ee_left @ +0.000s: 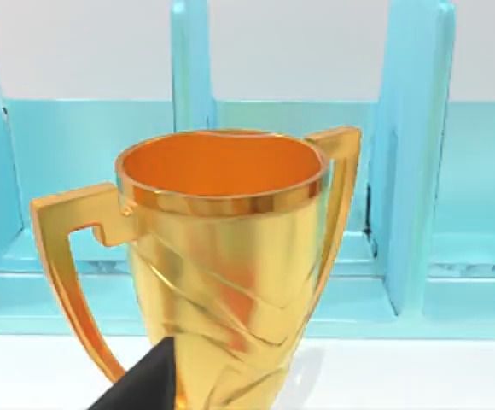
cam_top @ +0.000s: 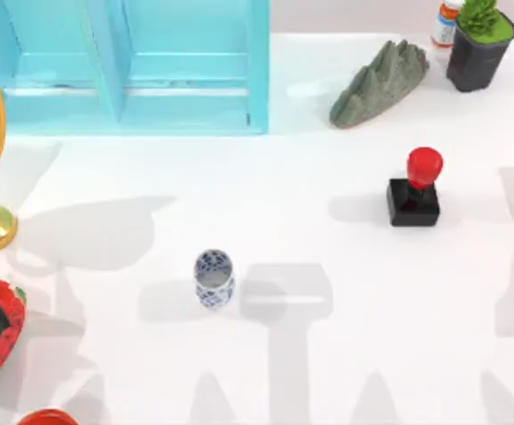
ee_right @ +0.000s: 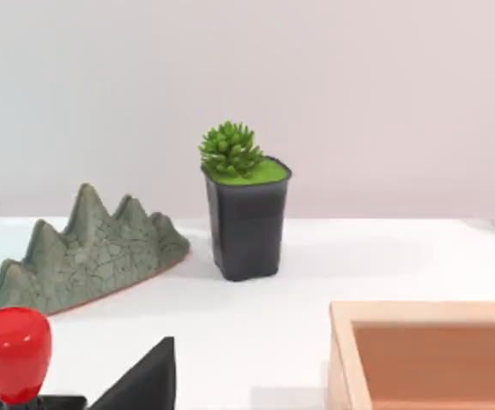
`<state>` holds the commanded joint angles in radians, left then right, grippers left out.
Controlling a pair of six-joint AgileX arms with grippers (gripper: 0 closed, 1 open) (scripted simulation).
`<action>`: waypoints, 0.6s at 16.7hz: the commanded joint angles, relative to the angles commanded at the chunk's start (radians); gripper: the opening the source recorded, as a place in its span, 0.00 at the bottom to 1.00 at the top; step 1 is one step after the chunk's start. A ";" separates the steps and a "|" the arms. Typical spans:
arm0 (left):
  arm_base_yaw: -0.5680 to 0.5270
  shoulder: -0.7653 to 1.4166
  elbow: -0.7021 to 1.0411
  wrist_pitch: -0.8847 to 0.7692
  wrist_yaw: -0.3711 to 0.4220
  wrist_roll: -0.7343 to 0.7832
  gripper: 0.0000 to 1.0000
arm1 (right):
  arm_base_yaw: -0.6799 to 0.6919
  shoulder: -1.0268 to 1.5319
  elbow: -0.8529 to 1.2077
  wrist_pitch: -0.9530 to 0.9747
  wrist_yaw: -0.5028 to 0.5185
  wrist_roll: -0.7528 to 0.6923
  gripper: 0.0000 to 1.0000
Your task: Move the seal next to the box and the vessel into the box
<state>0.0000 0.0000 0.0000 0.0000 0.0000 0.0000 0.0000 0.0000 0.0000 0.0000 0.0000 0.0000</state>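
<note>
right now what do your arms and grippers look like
Little of them is in frame. The left wrist view shows a matte black, wedge-shaped tip of the left gripper in front of the gold trophy. The right wrist view shows the same black pointed tip of the right gripper. No cables or markings are visible on either.

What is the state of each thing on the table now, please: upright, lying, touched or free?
seal: upright, red knob on top, free.
vessel: upright, mouth open upward, free.
trophy: upright, cup empty.
plant pot: upright, plant inside.
mountain-shaped stone: resting on the table.
wooden box: open on top.
brown bottle: upright.
blue cabinet: standing at the far edge.
</note>
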 joint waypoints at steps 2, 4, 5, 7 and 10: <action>0.000 0.000 0.000 0.000 0.000 0.000 1.00 | 0.000 0.000 0.000 0.000 0.000 0.000 1.00; 0.000 0.000 0.000 0.000 0.000 0.000 1.00 | 0.003 0.029 0.028 -0.020 0.000 0.004 1.00; 0.000 0.000 0.000 0.000 0.000 0.000 1.00 | 0.005 0.058 0.056 -0.040 0.001 0.009 1.00; 0.000 0.000 0.000 0.000 0.000 0.000 1.00 | 0.012 0.142 0.137 -0.098 0.001 0.021 1.00; 0.000 0.000 0.000 0.000 0.000 0.000 1.00 | 0.027 0.329 0.316 -0.229 0.003 0.050 1.00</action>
<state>0.0000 0.0000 0.0000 0.0000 0.0000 0.0000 0.0269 0.3286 0.3156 -0.2291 0.0031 0.0503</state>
